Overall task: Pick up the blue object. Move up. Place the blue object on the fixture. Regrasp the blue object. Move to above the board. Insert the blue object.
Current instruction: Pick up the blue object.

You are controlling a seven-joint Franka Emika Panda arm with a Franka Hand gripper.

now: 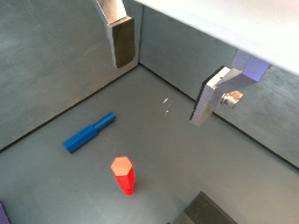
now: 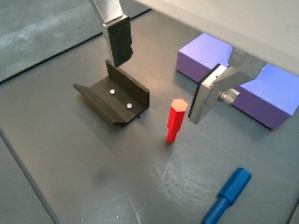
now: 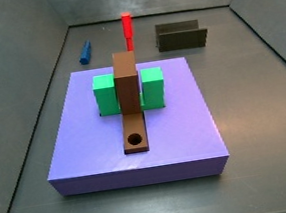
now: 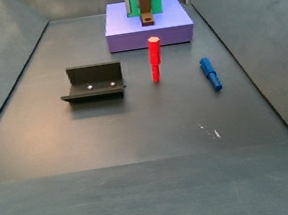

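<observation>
The blue object (image 4: 210, 73) lies flat on the grey floor, right of the red upright peg (image 4: 155, 59); it also shows as blue object (image 1: 90, 132), blue object (image 2: 228, 197) and blue object (image 3: 83, 54). The fixture (image 4: 92, 83), a dark notched bracket, stands left of the red peg, also seen as fixture (image 2: 114, 98). The lavender board (image 3: 97, 146) carries two green blocks (image 3: 106, 94) and a brown bar (image 3: 130, 100). My gripper (image 1: 166, 74) hangs open well above the floor, nothing between its fingers (image 2: 118, 39), and apart from the blue object.
Grey walls enclose the floor on all sides. The red peg (image 2: 174, 120) stands upright between the fixture and the blue object. The board (image 2: 251, 79) sits close to one wall.
</observation>
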